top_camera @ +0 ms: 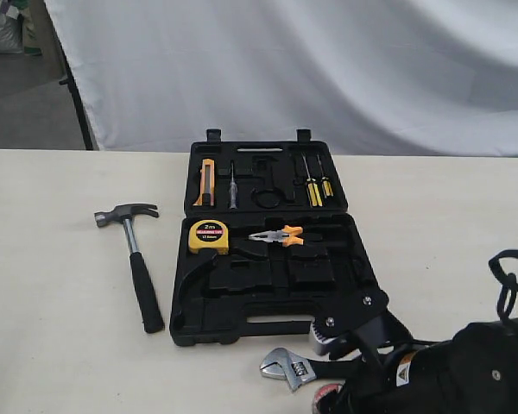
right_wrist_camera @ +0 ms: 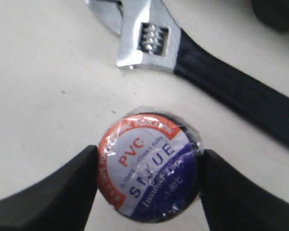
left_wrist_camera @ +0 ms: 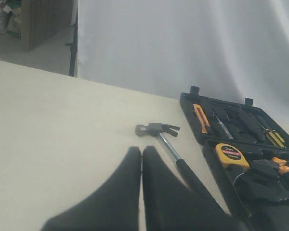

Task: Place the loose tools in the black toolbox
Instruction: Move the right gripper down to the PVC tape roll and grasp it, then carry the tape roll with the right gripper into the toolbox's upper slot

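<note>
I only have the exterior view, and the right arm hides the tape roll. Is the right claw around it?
Observer: Yes, the right wrist view shows the tape roll between the two fingers of the right claw, label up.
Operator: Gripped?
Observer: Yes; both fingers sit right at its rim.
Operator: Left claw?
Observer: The left claw is shut and empty, with the hammer on the table beyond it.
</note>
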Motion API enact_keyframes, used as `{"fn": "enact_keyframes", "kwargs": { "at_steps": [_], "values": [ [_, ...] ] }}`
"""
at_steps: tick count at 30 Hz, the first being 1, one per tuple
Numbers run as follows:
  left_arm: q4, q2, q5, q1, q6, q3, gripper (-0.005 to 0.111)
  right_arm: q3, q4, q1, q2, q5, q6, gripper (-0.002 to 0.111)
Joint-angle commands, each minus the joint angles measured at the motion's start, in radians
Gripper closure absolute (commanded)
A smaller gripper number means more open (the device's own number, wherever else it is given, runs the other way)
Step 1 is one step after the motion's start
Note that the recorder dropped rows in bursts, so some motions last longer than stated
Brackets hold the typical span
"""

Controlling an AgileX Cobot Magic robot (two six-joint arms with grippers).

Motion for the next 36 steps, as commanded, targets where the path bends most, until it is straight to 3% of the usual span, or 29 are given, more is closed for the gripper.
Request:
{"fn": "enact_keyframes", "kwargs": {
  "at_steps": [1,4,7,12,16,24,30,36],
  "values": [
    [0.004,-0.003,-0.007,0.025,-0.005,-0.003,0.106,-0.070,-0.011,-0.002,-0.078,0.044,-0.007,0.108],
    [0.004,-0.003,-0.007,0.025,-0.005,-0.003,0.106,-0.118,-0.011,-0.002,-0.125,0.022,-0.011,0.108],
    [0.004,-0.003,-0.007,0.025,-0.005,-0.003,0.106,-0.180,-0.011,-0.002,-0.134,-0.152,-0.047,0.108],
    [0.004,-0.003,-0.007,0.025,-0.005,-0.003,0.106,-0.321,-0.011,-0.070,0.026,-0.320,-0.131,0.108],
    [0.004,-0.003,-0.007,0.025,-0.005,-0.003,0.106,-0.552,-0.011,-0.190,0.276,-0.313,-0.131,0.108],
    [0.004,-0.003,-0.007,0.025,-0.005,-0.003,0.106,-0.931,-0.007,-0.220,0.628,-0.293,-0.131,0.108],
    [0.004,-0.003,-0.007,0.025,-0.005,-0.003,0.106,-1.060,-0.007,-0.255,0.717,-0.203,-0.131,0.108],
    [0.004,-0.003,-0.007,0.025,-0.005,-0.003,0.106,-1.074,-0.007,-0.257,0.750,-0.212,-0.127,0.108]
  ]
}}
